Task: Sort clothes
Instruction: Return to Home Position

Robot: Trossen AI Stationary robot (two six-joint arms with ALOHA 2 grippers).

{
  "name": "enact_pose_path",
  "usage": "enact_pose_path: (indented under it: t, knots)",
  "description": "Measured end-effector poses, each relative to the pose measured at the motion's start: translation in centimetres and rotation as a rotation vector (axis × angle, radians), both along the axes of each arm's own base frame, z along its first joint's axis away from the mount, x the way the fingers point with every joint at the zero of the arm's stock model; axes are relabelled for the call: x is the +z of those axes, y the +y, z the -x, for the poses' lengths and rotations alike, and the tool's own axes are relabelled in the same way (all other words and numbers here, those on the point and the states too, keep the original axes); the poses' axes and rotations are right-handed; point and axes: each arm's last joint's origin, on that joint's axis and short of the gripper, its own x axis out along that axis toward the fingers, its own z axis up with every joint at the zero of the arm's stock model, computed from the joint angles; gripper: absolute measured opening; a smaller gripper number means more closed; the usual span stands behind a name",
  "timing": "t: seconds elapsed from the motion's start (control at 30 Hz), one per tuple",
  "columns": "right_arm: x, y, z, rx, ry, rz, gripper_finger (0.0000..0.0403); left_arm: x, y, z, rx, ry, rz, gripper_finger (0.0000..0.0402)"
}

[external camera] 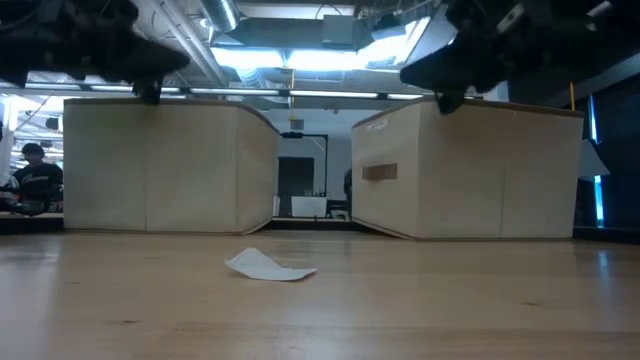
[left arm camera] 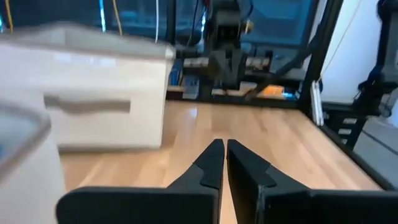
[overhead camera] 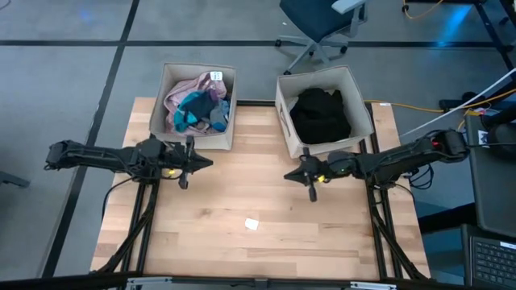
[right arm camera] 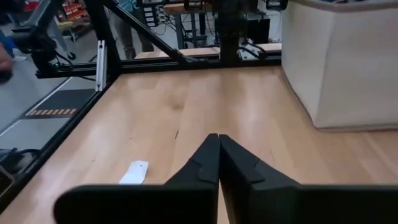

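The clothes lie in two beige fabric bins at the table's far side. The left bin (overhead camera: 196,103) holds pink, teal and blue pieces (overhead camera: 197,109). The right bin (overhead camera: 322,109) holds black garments (overhead camera: 320,115). My left gripper (overhead camera: 208,162) hovers shut above the wood, just in front of the left bin, holding nothing; its shut fingers (left arm camera: 222,163) point level across the table. My right gripper (overhead camera: 289,174) hovers shut in front of the right bin, also with nothing in it, fingers (right arm camera: 217,154) pressed together.
A small white paper tag (overhead camera: 251,224) lies flat on the wood near the table's middle front, also seen in the low view (external camera: 268,266). Bare wood (overhead camera: 258,193) spreads between and in front of the two grippers. A blue office chair (overhead camera: 322,24) stands beyond the table.
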Motion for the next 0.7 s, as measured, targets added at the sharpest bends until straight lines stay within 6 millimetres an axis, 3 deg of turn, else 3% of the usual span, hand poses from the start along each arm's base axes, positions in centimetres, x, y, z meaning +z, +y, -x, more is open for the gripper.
enact_pose_path:
  t: [0.1,0.7]
  knots:
    - [-0.2,-0.1,0.9,-0.003,-0.002,-0.016,0.0019,-1.2,0.0,0.3,0.013,-0.008,0.018,0.0007]
    - [-1.2,-0.9,7.3,-0.046,-0.091,-0.055,0.0006,-3.2,0.0,2.4,0.025,-0.099,0.049,0.0005]
